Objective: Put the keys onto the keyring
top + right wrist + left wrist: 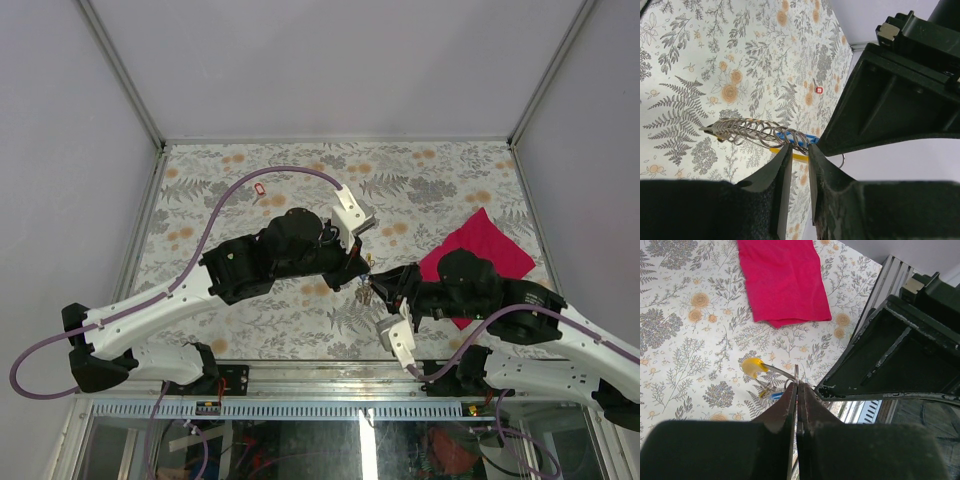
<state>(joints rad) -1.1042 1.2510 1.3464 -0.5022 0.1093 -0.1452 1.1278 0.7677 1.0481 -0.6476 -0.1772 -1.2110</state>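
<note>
My left gripper (pixel 797 385) is shut on the thin silvery keyring (pixel 796 374), holding it above the flowered table. A yellow-headed key (pixel 752 366) hangs off the ring. The ring's chain of small metal loops (pixel 752 132) carries a blue tag (pixel 799 137) and runs across the tips of my right gripper (pixel 800 149). Those jaws stand slightly apart, with the table showing through the gap. In the top view both grippers meet mid-table around the ring cluster (pixel 365 290). A red-headed key (pixel 261 188) lies alone on the far left of the table, also in the right wrist view (pixel 819 90).
A magenta cloth (pixel 478 252) lies on the right of the table, partly under my right arm. The two arms' black gripper bodies nearly touch at the centre. Metal frame posts and white walls close the table in.
</note>
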